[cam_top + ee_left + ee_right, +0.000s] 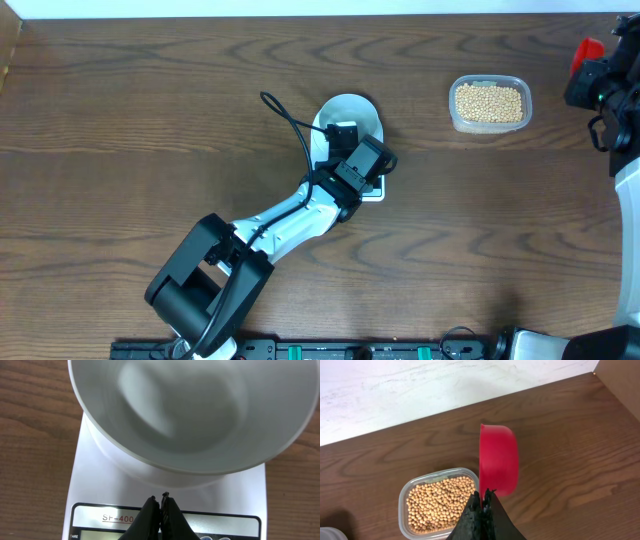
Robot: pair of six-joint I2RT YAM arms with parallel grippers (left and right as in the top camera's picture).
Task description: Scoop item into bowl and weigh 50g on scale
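The white bowl (352,110) stands on the white scale (100,480), and its inside (195,410) holds nothing. My left gripper (161,499) is shut and holds nothing, its tips low over the scale's front edge by the display. The tan beans (437,505) fill a clear plastic tub (489,104) at the back right. Right of the tub, near the table's right edge, my right gripper (484,495) is shut on the handle of a red scoop (498,457). The scoop is tipped on its side above the bare wood, and its inside is hidden.
The left arm (290,220) stretches from the front left up to the scale and covers most of it from above. A white wall (420,390) borders the table's far edge. A wooden side panel (620,380) stands at the right.
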